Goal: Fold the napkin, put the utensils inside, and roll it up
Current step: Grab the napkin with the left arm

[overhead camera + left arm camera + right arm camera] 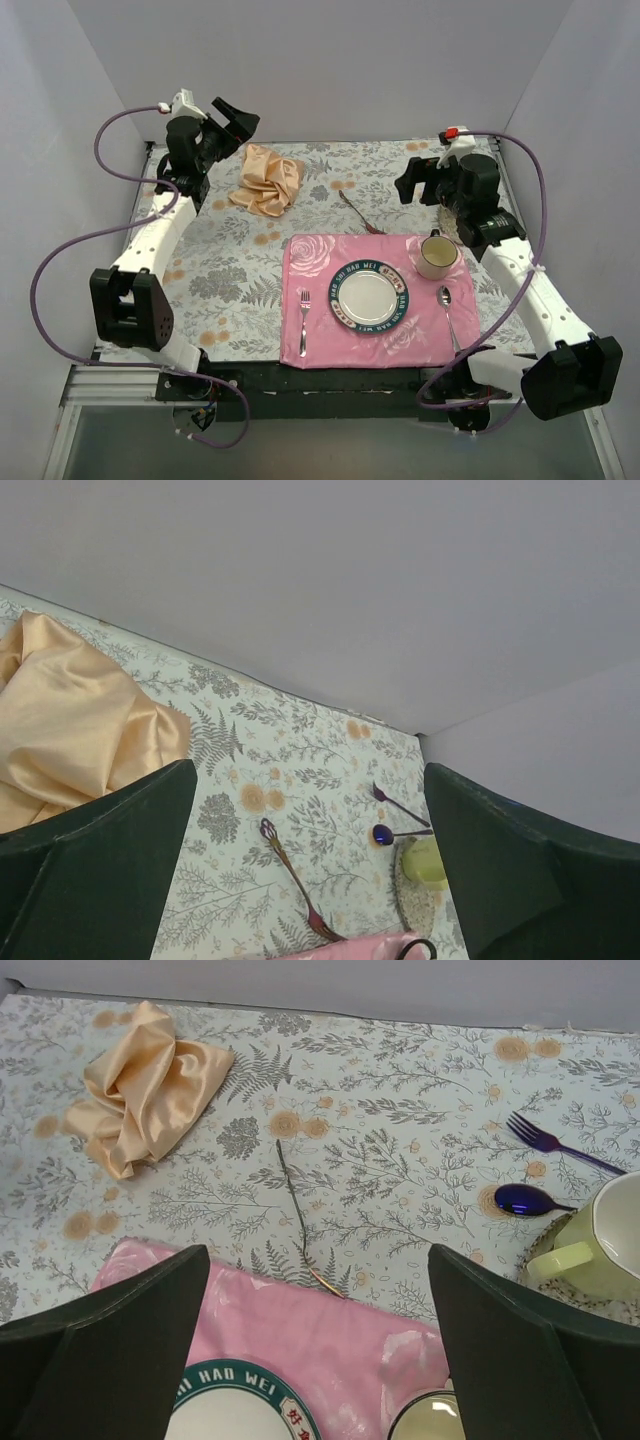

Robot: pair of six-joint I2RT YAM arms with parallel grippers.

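The peach-gold satin napkin (267, 180) lies crumpled at the back left of the floral tablecloth, also seen in the left wrist view (70, 720) and the right wrist view (145, 1090). One slim copper-brown utensil, a fork (358, 212), lies slanted on the cloth with its tines at the pink mat's far edge (295, 880) (300, 1215). My left gripper (232, 122) hangs open above and just left of the napkin, nothing between its fingers (308, 800). Over the back right, my right gripper (418, 180) is open and empty (318, 1270).
A pink rose-printed placemat (310, 260) at the front carries a plate (370, 298), a silver fork (304, 320), a silver spoon (448, 310) and a cup (437, 255). At the back right lie a purple fork (550, 1142), a purple spoon (525, 1200) and a green cup (600, 1250).
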